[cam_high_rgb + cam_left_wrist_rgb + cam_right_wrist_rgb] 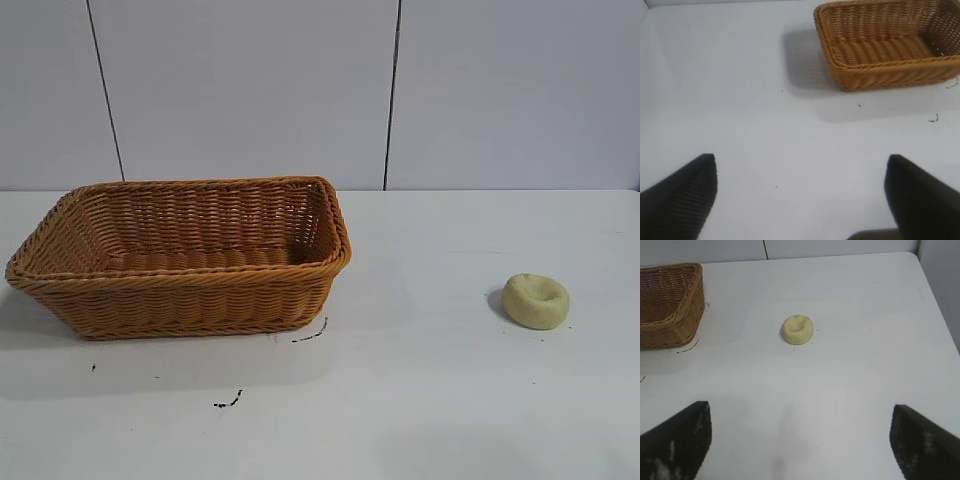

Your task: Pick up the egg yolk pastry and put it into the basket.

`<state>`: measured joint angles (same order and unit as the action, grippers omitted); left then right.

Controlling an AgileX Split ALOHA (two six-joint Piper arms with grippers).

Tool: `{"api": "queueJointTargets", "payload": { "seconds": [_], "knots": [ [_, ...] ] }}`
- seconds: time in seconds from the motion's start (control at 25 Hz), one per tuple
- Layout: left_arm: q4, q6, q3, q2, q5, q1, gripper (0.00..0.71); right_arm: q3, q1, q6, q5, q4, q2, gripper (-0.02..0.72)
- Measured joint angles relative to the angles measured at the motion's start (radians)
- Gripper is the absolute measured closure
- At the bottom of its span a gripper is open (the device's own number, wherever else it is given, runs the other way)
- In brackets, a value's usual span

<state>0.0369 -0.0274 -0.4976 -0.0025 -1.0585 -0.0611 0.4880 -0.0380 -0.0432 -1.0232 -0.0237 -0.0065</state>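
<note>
The egg yolk pastry (536,300), a small pale yellow-green round bun with a dimpled top, lies on the white table at the right. It also shows in the right wrist view (798,329). The orange-brown wicker basket (180,290) stands at the left and holds nothing; it also shows in the left wrist view (885,75) and partly in the right wrist view (670,320). My right gripper (800,415) is open and empty, well short of the pastry. My left gripper (801,165) is open and empty over bare table, away from the basket. Neither arm shows in the exterior view.
The white table (420,400) carries small dark marks (228,403) in front of the basket. A panelled white wall (250,90) rises behind the table. The table's edge (935,300) runs past the pastry in the right wrist view.
</note>
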Motion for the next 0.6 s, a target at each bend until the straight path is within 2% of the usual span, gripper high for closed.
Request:
{"api": "queueJointTargets", "payload": {
  "seconds": [0.4, 0.6],
  "knots": [
    [0.000, 0.000, 0.000, 0.000, 0.000, 0.000, 0.017, 0.000, 0.000, 0.000, -0.001, 0.000, 0.004, 0.008],
    [0.000, 0.000, 0.000, 0.000, 0.000, 0.000, 0.017, 0.072, 0.000, 0.000, -0.021, 0.000, 0.180, 0.008]
  ]
}}
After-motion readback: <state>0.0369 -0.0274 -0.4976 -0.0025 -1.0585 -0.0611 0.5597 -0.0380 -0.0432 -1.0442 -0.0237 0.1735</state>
